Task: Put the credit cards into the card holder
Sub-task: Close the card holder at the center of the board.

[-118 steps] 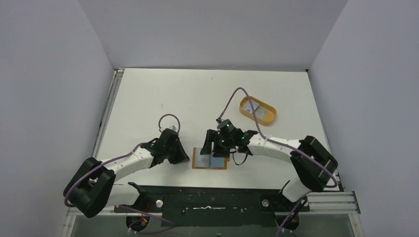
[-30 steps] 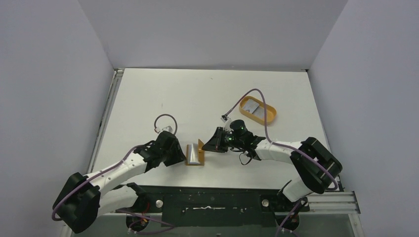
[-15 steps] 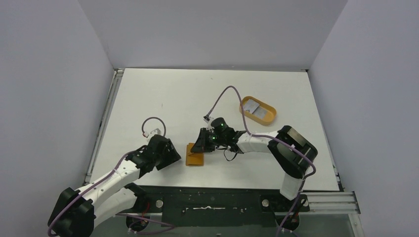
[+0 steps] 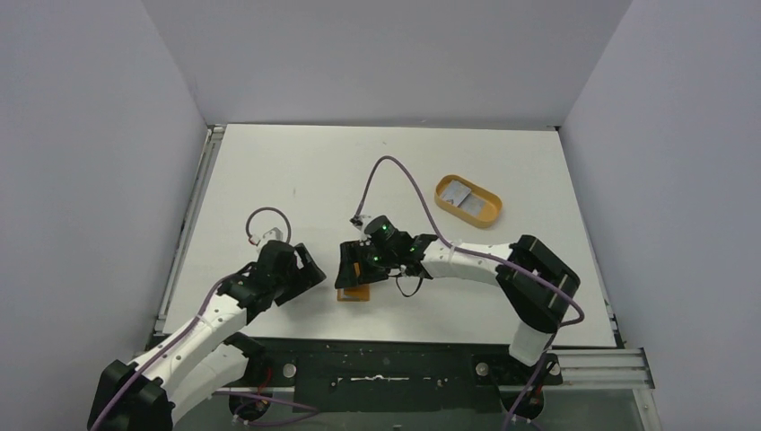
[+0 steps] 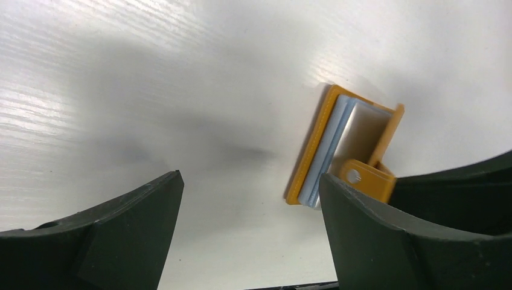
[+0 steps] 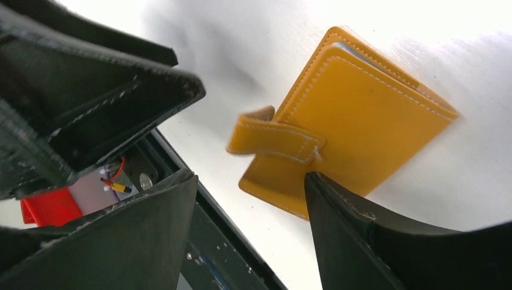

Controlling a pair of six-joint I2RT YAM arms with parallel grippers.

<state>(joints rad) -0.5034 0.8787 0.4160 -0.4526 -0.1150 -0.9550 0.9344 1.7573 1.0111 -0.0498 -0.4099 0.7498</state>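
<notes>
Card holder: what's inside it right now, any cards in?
The card holder lies folded nearly shut. In the left wrist view, pale blue-white layers show between its orange covers. Whether they are cards or lining, and how many, the covers hide.

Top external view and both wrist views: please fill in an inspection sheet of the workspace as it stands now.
Surface: white table, no spills seen.
Job's things: card holder lies folded over near the front edge, with its snap tab loose. Pale layers show between its halves; cards or lining, unclear. Two credit cards lie in the orange oval tray.
Clutter: nothing seen.
Grippers: left gripper is open, empty and apart from the holder, on its left. Right gripper is open over the holder; contact unclear.
Cables: purple cables loop above the table from each wrist.
Surroundings: plain pale walls on three sides, black base plate at the near edge.
</notes>
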